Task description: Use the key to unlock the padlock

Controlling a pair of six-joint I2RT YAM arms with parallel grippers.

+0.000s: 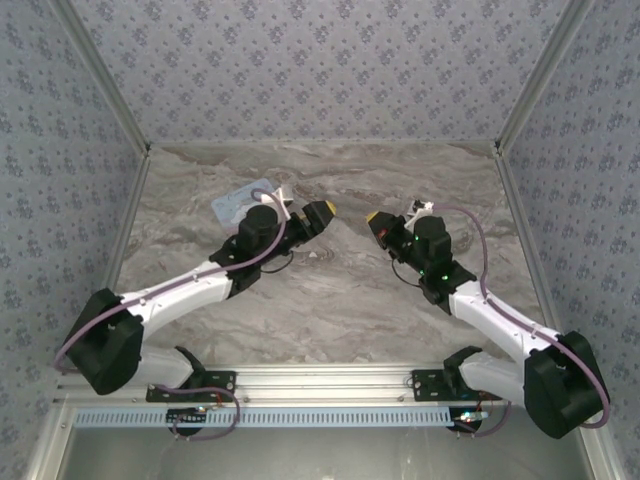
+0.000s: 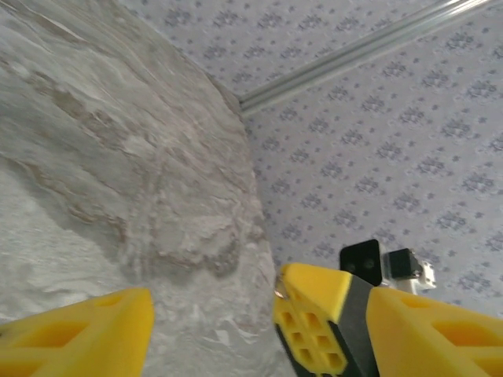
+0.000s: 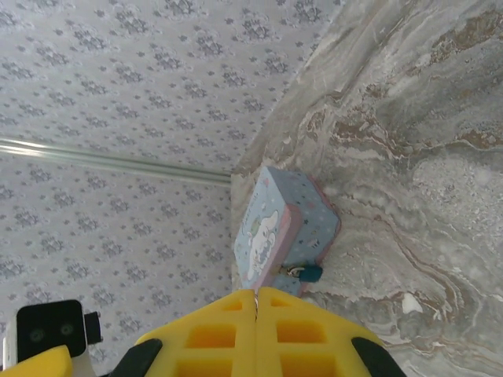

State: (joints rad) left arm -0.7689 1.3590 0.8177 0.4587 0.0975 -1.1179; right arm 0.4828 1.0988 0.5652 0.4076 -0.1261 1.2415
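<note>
A grey marbled worktop [image 1: 330, 300] is walled on three sides by pale patterned panels [image 1: 300, 60]. From the near edge, the left arm [image 1: 180, 295] and the right arm [image 1: 490, 310] both reach toward the middle, their tips facing each other a little apart.

A pale blue cartoon-printed tin [image 3: 275, 228] sits on the worktop toward the back left, just beyond the left arm's wrist.

The left gripper [image 1: 320, 211] hangs above the worktop with its yellow fingers [image 2: 78, 338] spread wide, holding nothing.

The right gripper [image 3: 255, 302] also hovers clear of the surface, pointing toward the tin, its yellow fingers pressed flat together.

The padlock [image 3: 305, 272], a tiny teal body, lies against the tin's lower front edge, by the clasp, well apart from both grippers.

A small silvery piece, apparently the key [image 2: 279, 289], pokes from the tip of the right gripper, pinched between its fingers.
</note>
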